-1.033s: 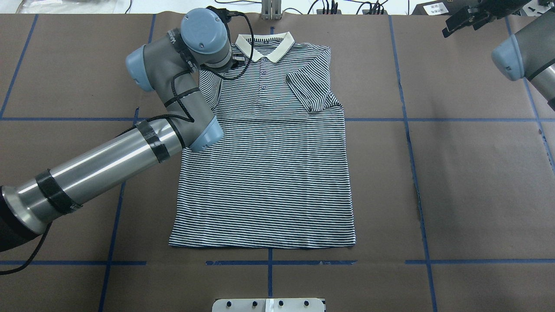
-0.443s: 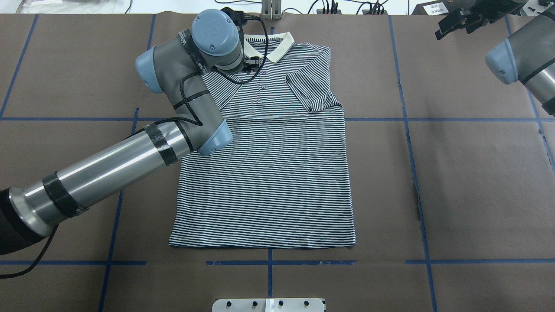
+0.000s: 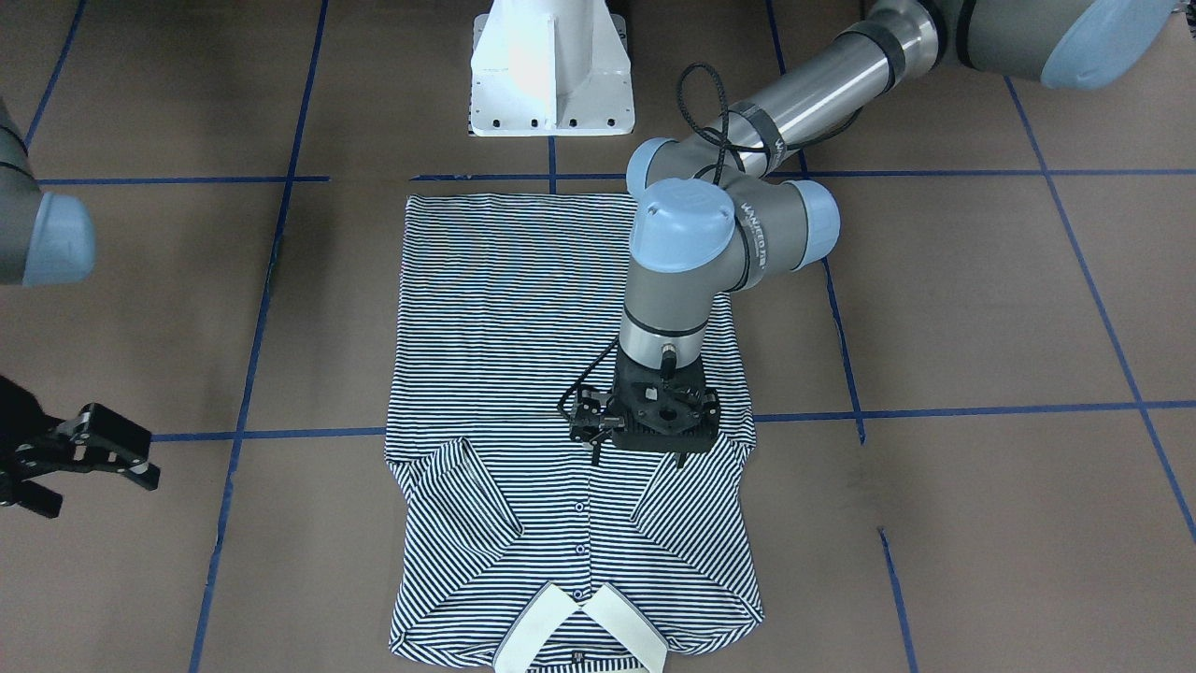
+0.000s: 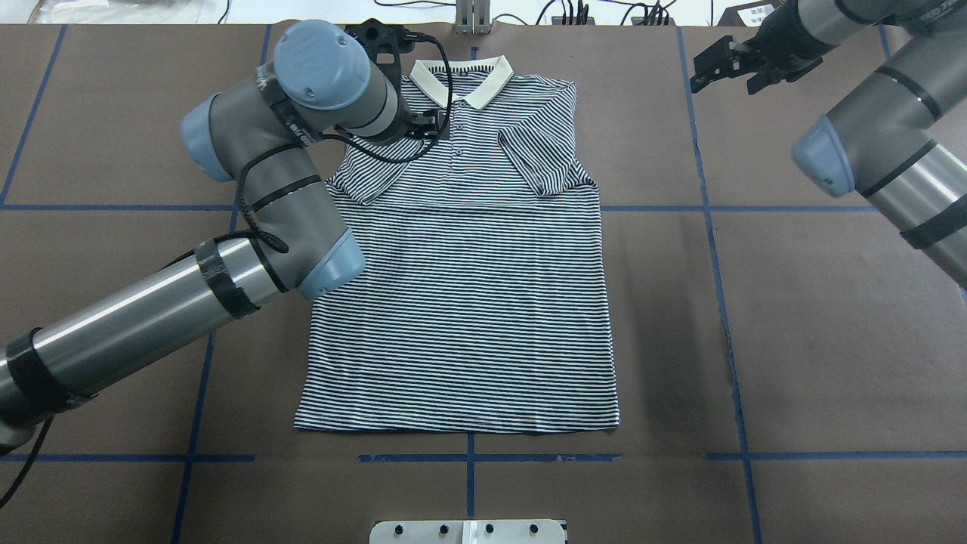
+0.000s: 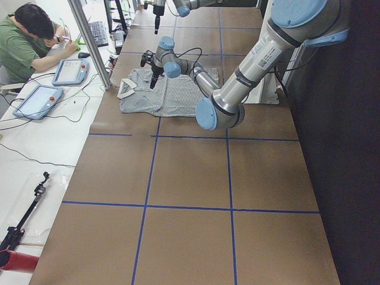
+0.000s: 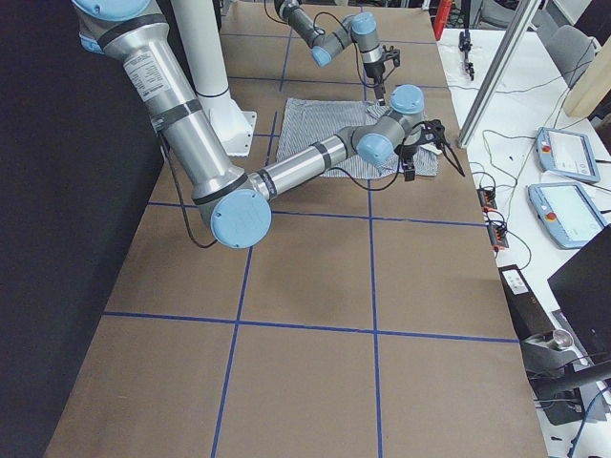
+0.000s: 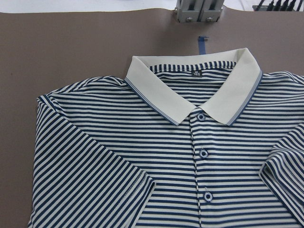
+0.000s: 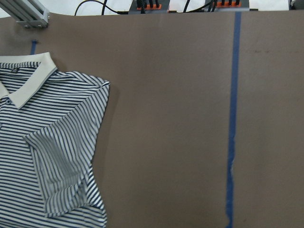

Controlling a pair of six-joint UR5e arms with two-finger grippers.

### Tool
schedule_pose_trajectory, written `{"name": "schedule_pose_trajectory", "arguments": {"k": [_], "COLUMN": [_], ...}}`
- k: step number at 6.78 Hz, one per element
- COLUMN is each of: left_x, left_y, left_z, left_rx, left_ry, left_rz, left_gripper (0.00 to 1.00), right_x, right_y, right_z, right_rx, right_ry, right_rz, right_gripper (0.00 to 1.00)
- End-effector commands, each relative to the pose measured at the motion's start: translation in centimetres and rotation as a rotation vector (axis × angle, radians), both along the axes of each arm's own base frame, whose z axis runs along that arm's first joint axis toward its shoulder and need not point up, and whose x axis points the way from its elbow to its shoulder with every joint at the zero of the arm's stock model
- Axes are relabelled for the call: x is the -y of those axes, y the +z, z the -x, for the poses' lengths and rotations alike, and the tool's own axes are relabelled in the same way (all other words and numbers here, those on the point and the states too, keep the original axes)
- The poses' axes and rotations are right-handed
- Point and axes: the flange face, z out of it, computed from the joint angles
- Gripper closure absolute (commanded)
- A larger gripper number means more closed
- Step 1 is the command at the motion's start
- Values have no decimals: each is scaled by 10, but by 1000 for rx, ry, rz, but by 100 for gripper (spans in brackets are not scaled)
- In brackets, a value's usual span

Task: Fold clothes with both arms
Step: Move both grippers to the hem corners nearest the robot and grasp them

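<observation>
In the view facing the robot, the short-sleeved polo shirt with thin navy-and-white stripes lies flat, front up, on the brown paper-covered worktop. Its plain cream collar is at the bottom edge, and both sleeves are folded in over the chest. The black left gripper points down at a slant over the shirt, just beside the button line. Its jaw tips show below the housing, wide open. The black right gripper hangs well apart from the shirt over bare worktop, jaws spread and holding nothing.

From overhead behind the robot, the shirt sits mid-worktop, hem nearest the robot. The left gripper is tucked under its grey wrist near the collar. The right gripper is out past the shirt's right shoulder, jaws parted.

From the left end, the near arm's gripper is tilted over the shirt. A person in a green top sits at a white desk beside the worktop.

From the right end, the shirt lies beyond the near gripper and under the far one.

The left wrist camera shows the collar, three small navy-rimmed buttons and a folded sleeve, but no jaws.

The right wrist camera shows the shirt's shoulder at the left and a blue tape line on bare worktop.
</observation>
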Motion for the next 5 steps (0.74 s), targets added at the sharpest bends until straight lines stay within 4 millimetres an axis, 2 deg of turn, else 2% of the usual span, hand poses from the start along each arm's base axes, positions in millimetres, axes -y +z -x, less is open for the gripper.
{"name": "schedule_pose_trajectory", "arguments": {"k": [1, 2, 3, 4, 5], "left_x": [-83, -119, -163, -202, -235], "left_y": [14, 23, 34, 46, 64], "left_z": [30, 38, 43, 45, 43], "left_rx": [-52, -74, -105, -113, -105], "left_ry": [66, 84, 100, 101, 116], "left_rz": [-25, -15, 22, 47, 90], "left_gripper": [0, 0, 0, 0, 0], "right_x": [-120, -190, -249, -288, -318], "right_y": [-33, -22, -13, -9, -7], "right_z": [65, 88, 107, 126, 151], "right_rx": [83, 70, 53, 51, 66], "right_ry": [90, 97, 124, 131, 185], "right_rz": [120, 136, 155, 183, 253], "right_gripper": [2, 4, 4, 6, 9]}}
